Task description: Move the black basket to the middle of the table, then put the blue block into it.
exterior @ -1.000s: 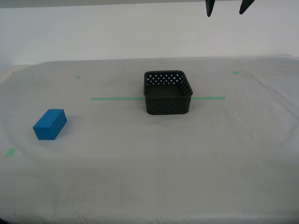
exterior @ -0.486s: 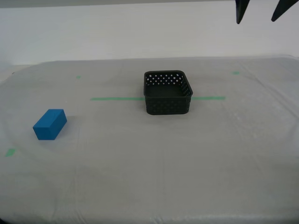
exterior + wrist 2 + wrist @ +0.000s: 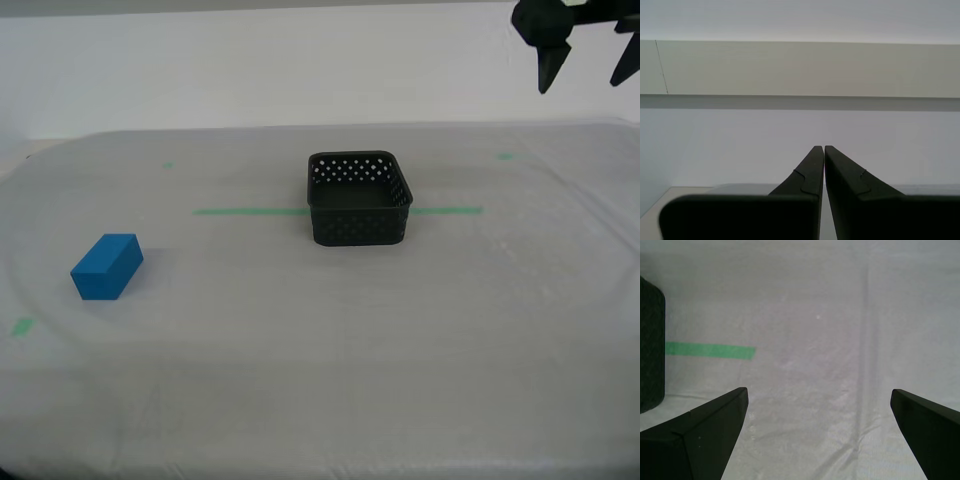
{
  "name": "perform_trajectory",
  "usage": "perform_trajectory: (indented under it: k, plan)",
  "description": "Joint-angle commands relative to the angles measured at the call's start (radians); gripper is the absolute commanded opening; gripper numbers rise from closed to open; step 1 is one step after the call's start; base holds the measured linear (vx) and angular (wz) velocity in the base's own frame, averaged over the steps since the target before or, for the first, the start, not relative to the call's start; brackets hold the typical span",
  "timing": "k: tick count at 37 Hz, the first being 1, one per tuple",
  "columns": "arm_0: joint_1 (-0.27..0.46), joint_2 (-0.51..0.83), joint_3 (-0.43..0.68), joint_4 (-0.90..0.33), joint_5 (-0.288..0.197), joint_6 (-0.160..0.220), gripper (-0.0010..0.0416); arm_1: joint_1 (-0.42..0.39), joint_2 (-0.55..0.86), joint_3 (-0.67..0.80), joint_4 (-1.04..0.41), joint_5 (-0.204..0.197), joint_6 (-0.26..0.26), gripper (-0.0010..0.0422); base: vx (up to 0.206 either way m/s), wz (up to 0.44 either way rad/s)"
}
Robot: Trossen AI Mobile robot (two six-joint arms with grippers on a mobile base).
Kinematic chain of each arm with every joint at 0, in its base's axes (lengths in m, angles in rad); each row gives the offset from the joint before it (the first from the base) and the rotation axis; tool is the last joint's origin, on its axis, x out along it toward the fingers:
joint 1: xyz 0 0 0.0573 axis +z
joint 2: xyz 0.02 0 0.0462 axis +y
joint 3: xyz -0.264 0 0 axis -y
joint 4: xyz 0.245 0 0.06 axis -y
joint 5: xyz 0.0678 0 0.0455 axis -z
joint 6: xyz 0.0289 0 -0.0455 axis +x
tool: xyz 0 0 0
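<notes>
The black basket (image 3: 360, 228) stands upright on the table (image 3: 350, 360), on the green tape line (image 3: 250, 211), and holds nothing. The blue block (image 3: 107, 266) lies on the cloth far off toward the exterior view's left. My first gripper (image 3: 588, 68) hangs open and empty high at the exterior view's upper right, well above the table and to the side of the basket. In the first wrist view that gripper (image 3: 818, 392) looks down on cloth, with the basket's wall (image 3: 650, 345) at the picture's edge. My second gripper (image 3: 823, 147) is shut on nothing and faces a pale wall.
Small green marks (image 3: 505, 156) dot the white cloth, one (image 3: 22, 326) near the block. The tape line's end (image 3: 710, 350) shows beside the basket. A pale wall rises behind the table's far edge.
My first gripper has moved toward the exterior view's right and come down a little, still open. Basket and block have stayed where they were.
</notes>
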Motion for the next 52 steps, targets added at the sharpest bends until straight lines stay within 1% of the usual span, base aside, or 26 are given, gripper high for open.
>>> perform_trajectory:
  k: [1, 7, 12, 20, 52]
  plan:
    - [-0.007, 0.000, -0.045, 0.060, -0.022, -0.019, 0.0401, 0.000, 0.000, 0.000, 0.005, 0.001, 0.002, 0.0000, 0.000, 0.000]
    - [-0.027, 0.000, -0.113, 0.141, -0.077, -0.018, 0.0401, 0.000, 0.000, 0.000, 0.005, 0.001, 0.002, 0.0000, 0.000, 0.000]
    - [-0.032, 0.000, -0.137, 0.162, -0.078, -0.013, 0.0400, 0.000, 0.000, 0.000, 0.005, 0.001, 0.002, 0.0000, 0.000, 0.000]
    - [-0.032, 0.000, -0.117, 0.162, -0.077, -0.010, 0.0399, 0.000, 0.000, 0.000, 0.005, 0.002, 0.002, 0.0000, 0.000, 0.000]
    - [-0.032, 0.000, -0.119, 0.177, -0.077, -0.011, 0.0399, 0.000, 0.000, 0.000, 0.005, 0.001, 0.002, 0.0000, 0.000, 0.000]
